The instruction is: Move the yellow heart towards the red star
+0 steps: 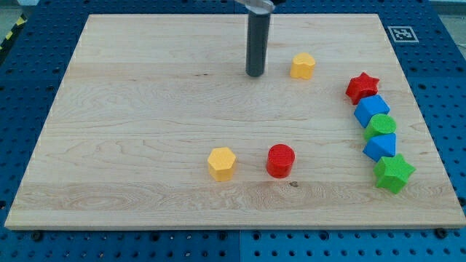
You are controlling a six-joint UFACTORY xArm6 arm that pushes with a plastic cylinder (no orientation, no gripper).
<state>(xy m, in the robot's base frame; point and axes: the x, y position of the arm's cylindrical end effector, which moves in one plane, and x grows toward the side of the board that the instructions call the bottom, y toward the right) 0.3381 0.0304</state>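
The yellow heart (303, 65) lies near the view's top, right of centre. The red star (362, 87) lies to its right and slightly lower, with a gap between them. My tip (255, 74) rests on the board just left of the yellow heart, a short gap away and not touching it. The rod rises straight up out of the view's top.
Below the red star a close column runs down the right side: a blue block (372, 110), a green block (381, 126), a blue block (381, 146) and a green star (394, 173). A yellow hexagon (221, 163) and a red cylinder (280, 160) lie lower centre on the wooden board (131, 109).
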